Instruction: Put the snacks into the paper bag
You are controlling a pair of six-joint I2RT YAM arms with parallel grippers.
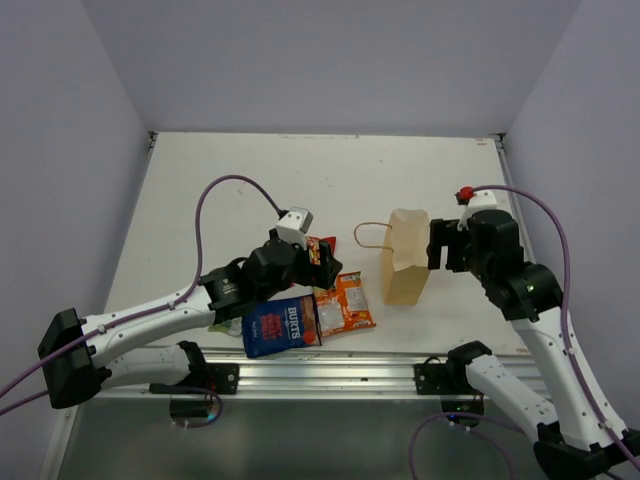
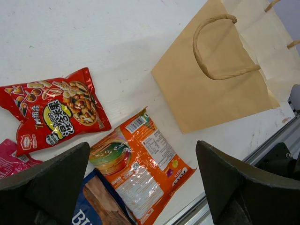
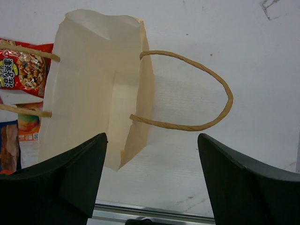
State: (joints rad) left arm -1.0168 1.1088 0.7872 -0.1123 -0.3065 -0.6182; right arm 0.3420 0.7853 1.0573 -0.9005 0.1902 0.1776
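Here, left end effector (image 2: 143, 185) over snacks (image 2: 56, 112), right end effector (image 3: 152, 178) facing bag (image 3: 93, 93)

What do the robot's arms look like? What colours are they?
The left arm and right arm have white tube-like sections joined by chunky black joints. A thin purple cable loops along each one. The fingers are black and wedge-shaped. The right arm also has a small red knob near its wrist and a tiny green light.
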